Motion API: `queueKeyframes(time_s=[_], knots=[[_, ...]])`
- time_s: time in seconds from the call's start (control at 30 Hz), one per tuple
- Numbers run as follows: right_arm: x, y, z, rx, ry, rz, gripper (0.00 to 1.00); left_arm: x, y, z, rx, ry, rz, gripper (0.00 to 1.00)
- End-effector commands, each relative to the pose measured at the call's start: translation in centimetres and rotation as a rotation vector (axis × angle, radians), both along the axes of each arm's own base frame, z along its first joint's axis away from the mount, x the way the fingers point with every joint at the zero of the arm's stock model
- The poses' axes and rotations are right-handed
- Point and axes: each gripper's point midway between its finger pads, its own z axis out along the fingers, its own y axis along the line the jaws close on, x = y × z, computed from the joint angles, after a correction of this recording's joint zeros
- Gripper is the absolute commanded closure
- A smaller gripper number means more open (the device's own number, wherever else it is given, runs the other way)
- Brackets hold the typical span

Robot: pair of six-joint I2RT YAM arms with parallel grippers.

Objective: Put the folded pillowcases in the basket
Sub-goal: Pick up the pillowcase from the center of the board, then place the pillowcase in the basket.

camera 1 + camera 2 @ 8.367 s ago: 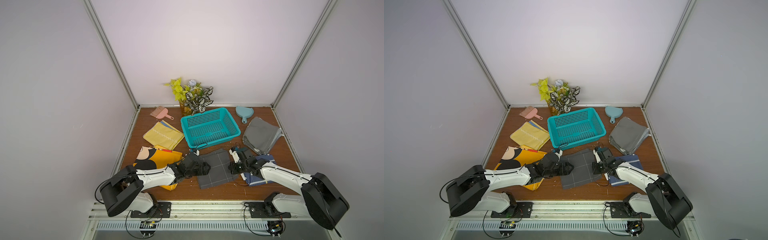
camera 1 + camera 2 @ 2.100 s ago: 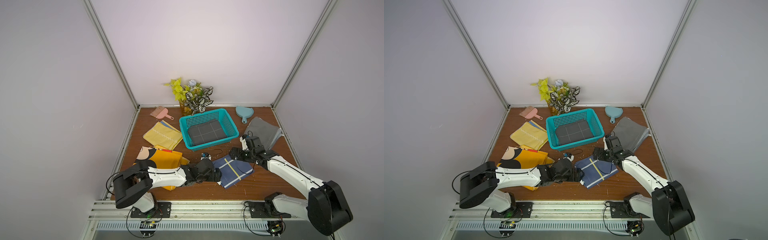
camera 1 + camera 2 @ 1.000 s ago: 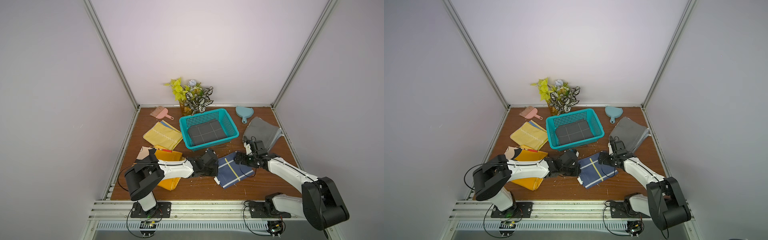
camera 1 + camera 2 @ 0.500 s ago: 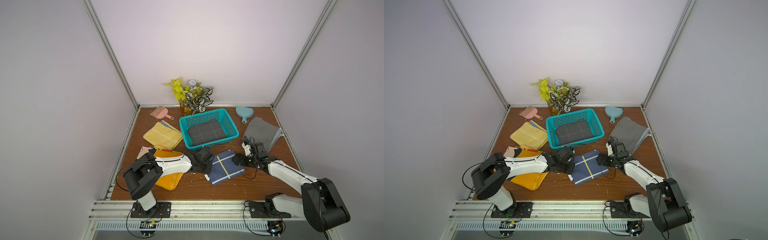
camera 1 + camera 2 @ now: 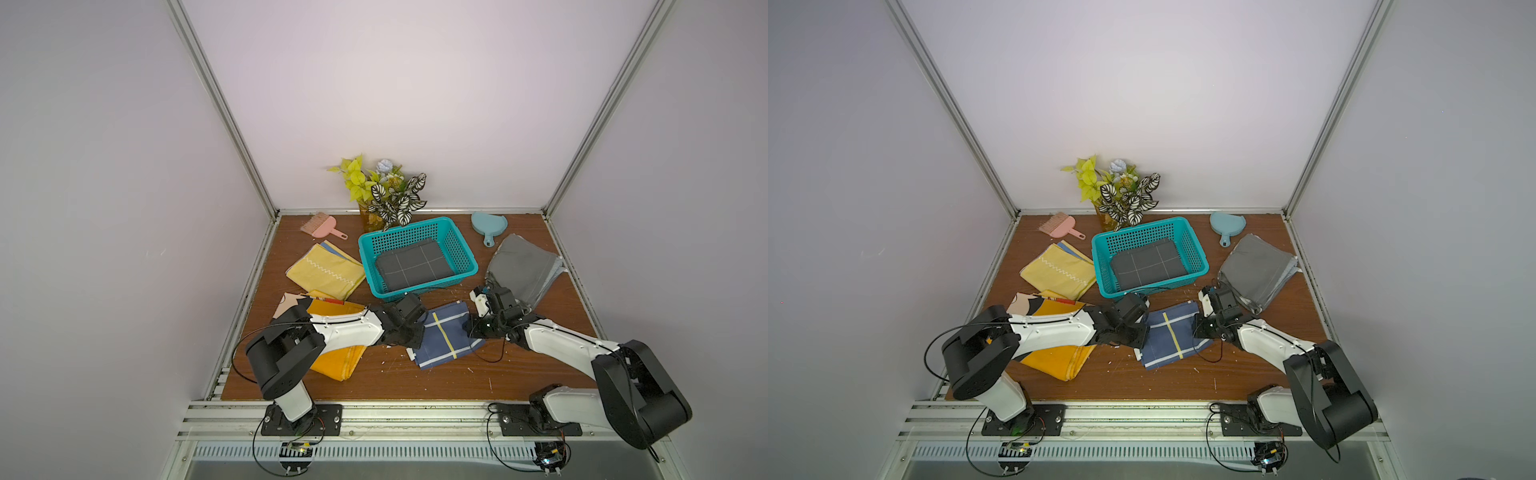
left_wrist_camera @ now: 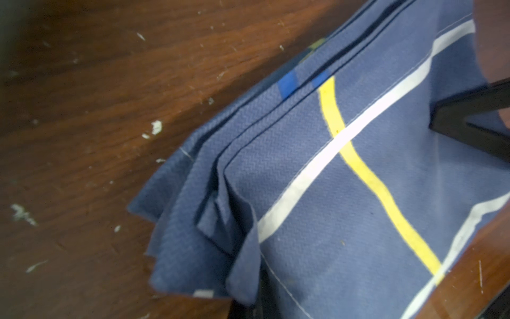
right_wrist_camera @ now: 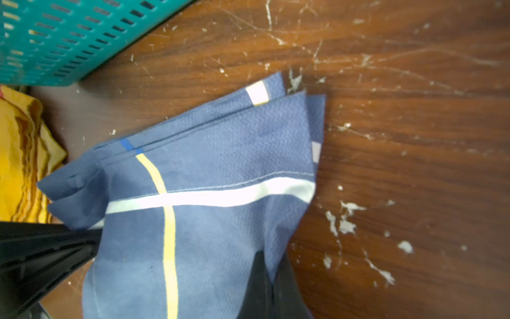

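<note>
The basket [image 5: 457, 249] is teal. The charcoal pillowcase [image 5: 415, 266] carries a thin white grid. The blue pillowcase [image 5: 446, 338] is navy with white bands and one yellow stripe. The yellow cloth [image 5: 324, 272] bears a white zigzag. The surface [image 5: 415, 384] is reddish-brown wood grain, flecked white.

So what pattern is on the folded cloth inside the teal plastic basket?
Dark grey folded cloth with thin pale grid lines, clearest in a top view.

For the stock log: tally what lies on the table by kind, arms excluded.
Folded cloths: 5 (dark grey, navy, yellow, orange, light grey)
Basket: 1
Brush: 1
Dustpan: 1
Plant: 1
Total: 9
</note>
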Motion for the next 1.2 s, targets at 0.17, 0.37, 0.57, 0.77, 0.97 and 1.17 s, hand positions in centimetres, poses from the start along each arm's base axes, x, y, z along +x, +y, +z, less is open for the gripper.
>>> queueKeyframes(time_s=[0.17, 0.37, 0.57, 0.77, 0.97, 1.17], knots=[[-0.3, 0.3, 4.0, 0.004, -0.035, 0.008, 1.0, 0.0, -1.8, 4.9, -0.099, -0.063, 0.004, 0.99], [-0.4, 2.0, 8.0, 0.033, -0.075, 0.05, 1.0, -1.1, -4.4, 8.4, -0.126, -0.095, -0.048, 0.99], [0.2, 2.8, 13.1, 0.049, -0.153, 0.062, 1.0, -1.1, -5.5, 13.0, -0.213, -0.141, -0.052, 0.99], [1.5, 3.8, 18.9, 0.1, -0.248, 0.078, 1.0, 0.1, -5.4, 18.6, -0.229, -0.244, -0.046, 0.99], [4.9, 4.8, 22.5, 0.073, -0.355, 0.077, 1.0, 3.8, -4.1, 22.8, -0.216, -0.375, 0.004, 0.99], [10.4, 6.7, 22.8, 0.023, -0.407, 0.094, 1.0, 10.1, 0.3, 23.0, -0.16, -0.435, 0.111, 0.99]])
